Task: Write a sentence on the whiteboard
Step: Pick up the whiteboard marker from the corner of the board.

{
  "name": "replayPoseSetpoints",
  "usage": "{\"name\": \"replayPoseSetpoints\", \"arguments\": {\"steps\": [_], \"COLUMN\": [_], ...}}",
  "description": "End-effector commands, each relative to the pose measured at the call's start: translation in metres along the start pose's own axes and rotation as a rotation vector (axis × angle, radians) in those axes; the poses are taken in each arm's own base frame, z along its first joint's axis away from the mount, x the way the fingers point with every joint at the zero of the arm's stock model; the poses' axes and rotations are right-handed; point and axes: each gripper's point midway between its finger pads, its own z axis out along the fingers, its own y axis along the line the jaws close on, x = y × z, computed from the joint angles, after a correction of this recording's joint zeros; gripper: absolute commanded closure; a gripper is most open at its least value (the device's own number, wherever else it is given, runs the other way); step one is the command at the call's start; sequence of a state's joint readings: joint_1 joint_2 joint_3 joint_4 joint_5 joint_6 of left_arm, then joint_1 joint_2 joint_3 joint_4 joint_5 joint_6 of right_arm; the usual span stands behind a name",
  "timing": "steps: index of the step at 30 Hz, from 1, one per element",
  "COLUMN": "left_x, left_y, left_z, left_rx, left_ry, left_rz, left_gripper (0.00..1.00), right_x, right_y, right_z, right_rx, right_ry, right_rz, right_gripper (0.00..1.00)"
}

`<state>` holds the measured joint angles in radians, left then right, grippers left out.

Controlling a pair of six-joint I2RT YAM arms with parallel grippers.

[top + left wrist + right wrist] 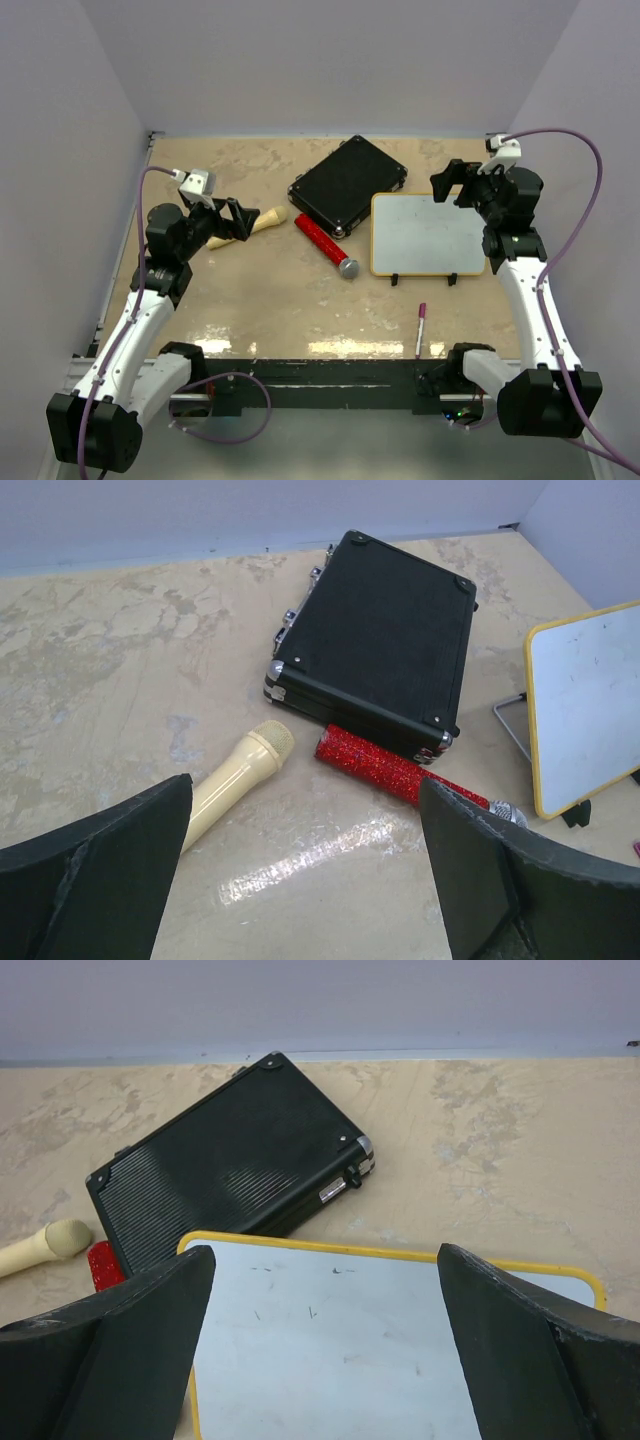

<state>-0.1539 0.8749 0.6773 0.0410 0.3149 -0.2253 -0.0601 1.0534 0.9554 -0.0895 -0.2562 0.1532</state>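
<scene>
Beige marbled table (300, 290), pale walls on three sides. Your left end effector (236, 220) is fully open and holds nothing. In the left wrist view its two dark fingers (100, 880) stand far apart with table and parts of two microphones showing between them. It hangs over the left half of the table, close to the cream microphone (255, 224). It does not touch the handle.

Your right end effector (458, 183) is also spread wide and empty. Its fingers (110, 1350) frame the whiteboard (428, 235) from above, near the board's far edge. No contact with the board shows.

The whiteboard sits on the right half of the table, white face up. Its yellow rim and two black clip feet are on the near side. The surface carries only a few faint specks. Its far left corner is just beside the black case (348, 185), which lies at an angle at centre rear.

A red glitter microphone (325, 243) lies along the case's near edge, its silver head pointing toward the board's near left corner. A pen (421, 330) with a magenta cap lies near the front edge, apart from the board and from both end effectors.
</scene>
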Motion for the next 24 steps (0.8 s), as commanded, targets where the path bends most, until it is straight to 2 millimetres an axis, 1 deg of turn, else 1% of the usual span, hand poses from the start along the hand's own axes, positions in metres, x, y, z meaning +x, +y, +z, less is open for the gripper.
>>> {"name": "replayPoseSetpoints", "arguments": {"steps": [1,9,11,12,13,14,15,16,17,18,19,20,21,22,24], "left_x": [-0.028,-0.028,-0.028,-0.028,-0.027,-0.026,-0.026,-0.025,-0.025,-0.024,-0.025,-0.025,-0.024,-0.024,-0.023], "left_y": [-0.013,-0.016,-0.016,-0.017,-0.016,-0.017,-0.018,-0.018,-0.018,-0.019,-0.019,-0.02,-0.021,-0.021,-0.02], "left_z": [-0.001,0.0,0.0,0.0,0.0,0.001,0.001,0.001,0.002,0.002,0.002,0.001,0.001,0.002,0.002], "left_rx": [0.053,0.068,0.069,0.071,0.07,0.075,0.079,0.082,0.083,0.089,0.09,0.094,0.098,0.099,0.099], "left_ry": [-0.079,-0.077,-0.075,-0.076,-0.074,-0.071,-0.07,-0.067,-0.065,-0.062,-0.063,-0.064,-0.062,-0.062,-0.059], "left_rz": [0.021,0.022,0.023,0.021,0.021,0.021,0.02,0.021,0.02,0.02,0.019,0.021,0.021,0.021,0.018], "left_gripper": [0.0,0.0,0.0,0.0,0.0,0.0,0.0,0.0,0.0,0.0,0.0,0.0,0.0,0.0,0.0], "right_x": [-0.018,-0.021,-0.017,-0.019,-0.01,-0.005,-0.006,0.015,0.025,0.027,0.043,0.049,0.059,0.072,0.095], "right_y": [0.005,0.006,0.009,0.011,0.012,0.023,0.03,0.038,0.059,0.061,0.062,0.059,0.056,0.054,0.045], "right_z": [-0.005,-0.008,-0.009,-0.011,-0.013,-0.017,-0.021,-0.03,-0.042,-0.047,-0.058,-0.061,-0.064,-0.071,-0.075], "right_rx": [-0.02,-0.033,-0.054,-0.067,-0.091,-0.169,-0.242,-0.329,-0.486,-0.545,-0.576,-0.576,-0.594,-0.612,-0.629], "right_ry": [-0.051,-0.038,-0.013,-0.009,0.031,0.052,0.055,0.132,0.145,0.141,0.206,0.229,0.246,0.289,0.347], "right_rz": [-0.024,-0.084,-0.11,-0.152,-0.208,-0.252,-0.389,-0.435,-0.489,-0.634,-0.624,-0.636,-0.69,-0.699,-0.764], "right_gripper": [0.01,0.01,0.01,0.01,0.02,0.01,0.01,0.01,0.01,0.01,0.01,0.01,0.01,0.01,0.01]}}
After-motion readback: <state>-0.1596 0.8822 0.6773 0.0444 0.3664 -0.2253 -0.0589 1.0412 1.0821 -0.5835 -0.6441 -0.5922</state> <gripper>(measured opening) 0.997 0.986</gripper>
